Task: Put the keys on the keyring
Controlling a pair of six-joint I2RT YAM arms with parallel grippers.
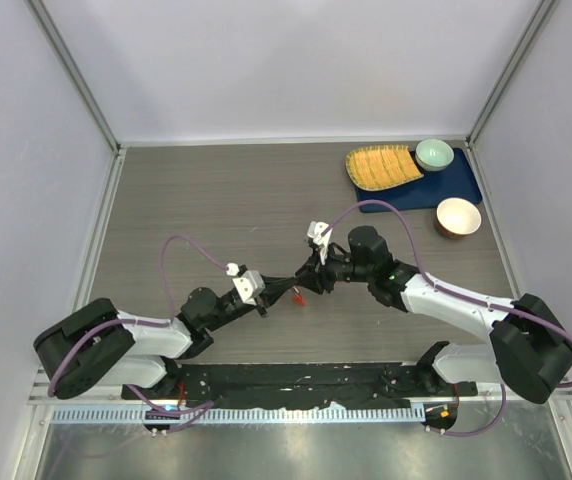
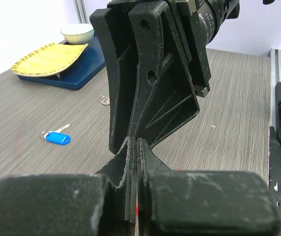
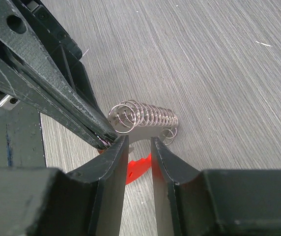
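Two arms meet tip to tip at the keyring, mid-surface.
The left arm and right arm lean in from either side so their tips share one spot. The left pincer is clamped fully shut, its tip touching the end loop of the keyring, a wire coil stretched out in the air above the wood. I judge it is there to steady that loop, though I cannot see an actual grip. The right pincer stands narrow, its fingers either side of the coil's near edge, and I cannot tell whether it holds anything. The red fob is just beneath it. The blue key lies well apart, toward the tray, not on the ring.
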